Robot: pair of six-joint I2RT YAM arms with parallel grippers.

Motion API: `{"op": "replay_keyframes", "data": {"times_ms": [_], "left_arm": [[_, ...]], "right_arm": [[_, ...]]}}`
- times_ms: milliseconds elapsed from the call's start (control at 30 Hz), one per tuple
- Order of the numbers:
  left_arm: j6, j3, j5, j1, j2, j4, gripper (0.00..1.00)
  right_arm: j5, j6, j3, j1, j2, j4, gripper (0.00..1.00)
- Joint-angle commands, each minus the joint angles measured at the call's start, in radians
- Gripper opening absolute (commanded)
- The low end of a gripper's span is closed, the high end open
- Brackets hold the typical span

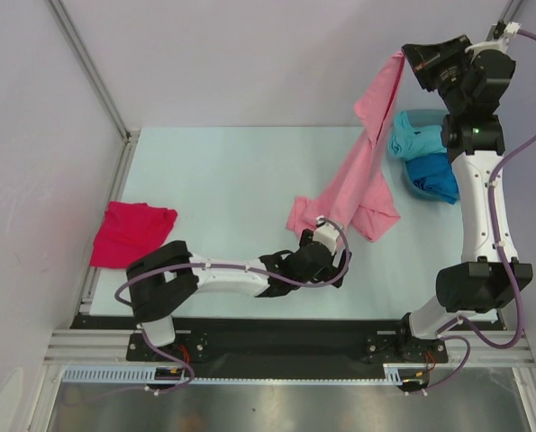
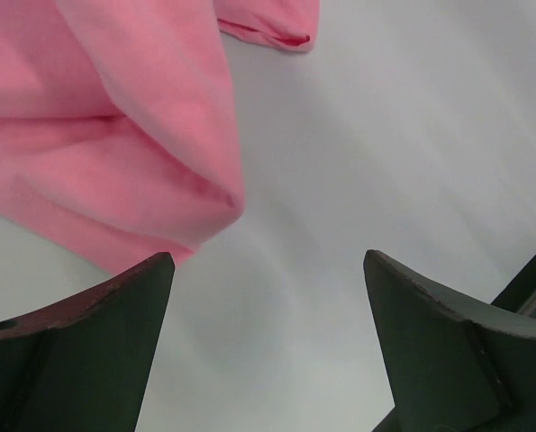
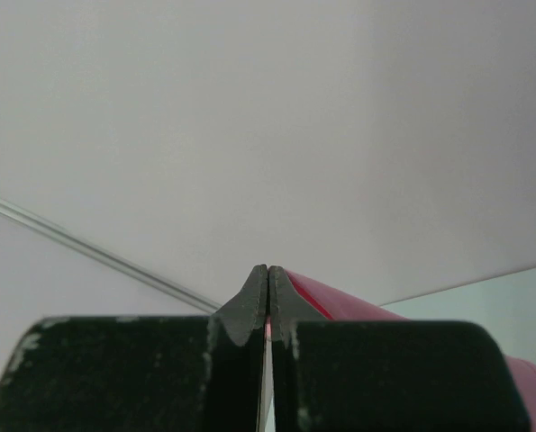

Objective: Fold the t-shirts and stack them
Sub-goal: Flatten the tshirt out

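Top view: the pink t-shirt [image 1: 362, 171] is hung at upper right from the right jaws, its hem on the tabletop [image 1: 222, 171]. The crimson t-shirt [image 1: 132, 232] overhangs the left edge. The turquoise t-shirt [image 1: 418, 139] and blue t-shirt [image 1: 434, 175] are heaped at right. Nothing is stacked yet.
Left wrist view: the left jaws are spread beside pink cloth, with open tabletop ahead.
Right wrist view: the jaws are pinched on cloth.

No legible txt, labels, brand marks, nos. or signs in any view, no print visible on pink t-shirt [image 1: 362, 175], none on crimson t-shirt [image 1: 132, 234]
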Motion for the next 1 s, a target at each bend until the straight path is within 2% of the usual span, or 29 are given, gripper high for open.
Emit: {"op": "replay_keyframes", "data": {"times_ms": [0,267,367,467,500,567,600,667,700,733,867,967], "left_arm": [[0.028,0.083,0.032,0.025,0.043,0.001,0.93],[0.051,0.16,0.055,0.049,0.106,-0.02,0.93],[0.051,0.165,0.058,0.062,0.124,-0.024,0.9],[0.048,0.157,0.056,0.071,0.132,-0.027,0.77],[0.045,0.152,0.056,0.074,0.131,-0.028,0.63],[0.037,0.136,0.058,0.077,0.128,-0.028,0.51],[0.034,0.123,0.056,0.077,0.122,-0.028,0.39],[0.029,0.111,0.044,0.077,0.114,-0.027,0.24],[0.028,0.103,0.036,0.077,0.1,-0.031,0.09],[0.02,0.091,0.024,0.077,0.092,-0.037,0.01],[0.006,0.053,-0.054,0.072,0.017,-0.083,0.0],[-0.012,0.03,-0.201,0.052,-0.067,-0.189,0.0]], "right_arm": [[-0.013,0.002,0.013,-0.007,-0.046,0.07,0.0],[-0.023,0.011,-0.006,-0.021,-0.047,0.082,0.0],[-0.028,0.018,-0.015,-0.027,-0.054,0.088,0.0],[-0.033,0.023,-0.03,-0.038,-0.061,0.097,0.0],[-0.034,0.028,-0.033,-0.039,-0.067,0.1,0.0],[-0.037,0.032,-0.045,-0.047,-0.07,0.108,0.0],[-0.037,0.037,-0.048,-0.047,-0.077,0.11,0.0],[-0.037,0.04,-0.065,-0.052,-0.083,0.117,0.0],[-0.039,0.043,-0.071,-0.053,-0.084,0.119,0.0],[-0.036,0.041,-0.078,-0.053,-0.09,0.12,0.0],[-0.034,0.041,-0.104,-0.058,-0.107,0.12,0.0],[-0.028,0.041,-0.131,-0.059,-0.129,0.12,0.0]]}}
